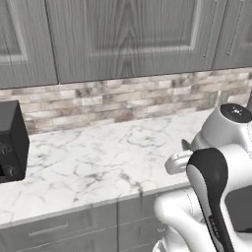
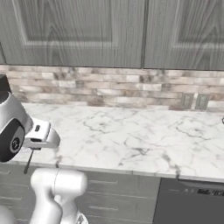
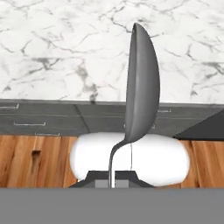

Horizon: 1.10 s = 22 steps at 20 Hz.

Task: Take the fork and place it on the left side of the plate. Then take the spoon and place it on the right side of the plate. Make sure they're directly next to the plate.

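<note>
Gripper (image 3: 112, 181) closed on the spoon (image 3: 141, 83): grey metal, thin handle clamped, oval bowl seen edge-on, raised over the front edge of the white marble desk (image 3: 52, 52). Grey drawers (image 3: 39, 122) below; a black appliance (image 1: 11, 140) at the desk's left end.

Base views flank arm, sharing marble counter (image 1: 88, 162), hand view close, looking down

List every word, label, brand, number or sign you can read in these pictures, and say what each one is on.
None can be read.
Black appliance on the counter's left: two round knobs, no legible marks.
Dark panel under the marble counter: a row of pale marks, too small and blurred to read.
Spoon: no engraving visible.
</note>
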Available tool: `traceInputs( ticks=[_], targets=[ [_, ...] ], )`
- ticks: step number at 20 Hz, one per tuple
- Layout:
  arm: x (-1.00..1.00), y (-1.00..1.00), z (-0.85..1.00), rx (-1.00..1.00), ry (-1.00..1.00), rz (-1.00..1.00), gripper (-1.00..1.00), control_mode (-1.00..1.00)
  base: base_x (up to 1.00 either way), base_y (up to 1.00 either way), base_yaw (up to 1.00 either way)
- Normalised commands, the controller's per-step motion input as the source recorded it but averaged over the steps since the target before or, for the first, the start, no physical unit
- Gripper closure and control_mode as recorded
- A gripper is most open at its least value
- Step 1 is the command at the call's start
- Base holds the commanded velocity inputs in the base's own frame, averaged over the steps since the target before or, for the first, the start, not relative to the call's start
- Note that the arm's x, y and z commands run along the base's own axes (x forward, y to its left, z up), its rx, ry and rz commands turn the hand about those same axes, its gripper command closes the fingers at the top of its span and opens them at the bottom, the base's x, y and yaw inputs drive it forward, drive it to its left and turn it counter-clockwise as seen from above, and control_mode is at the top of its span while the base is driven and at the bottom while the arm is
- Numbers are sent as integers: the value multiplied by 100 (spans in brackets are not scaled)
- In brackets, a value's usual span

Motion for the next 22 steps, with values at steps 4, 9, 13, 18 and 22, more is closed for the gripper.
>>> traceInputs(
  ticks=[4, 9, 13, 18, 22],
  targets=[
    [0, 0, 0, 0, 0, 0, 100, 100, -93, 0, 30],
    [0, 0, 0, 0, 0, 0, 100, 100, -83, 0, 40],
    [0, 0, 0, 0, 0, 0, 100, 100, -88, 0, 39],
    [0, 0, 0, 0, 0, 0, 100, 100, -88, 0, 40],
    [0, 0, 0, 0, 0, 0, 100, 100, -84, 0, 41]
  ],
)
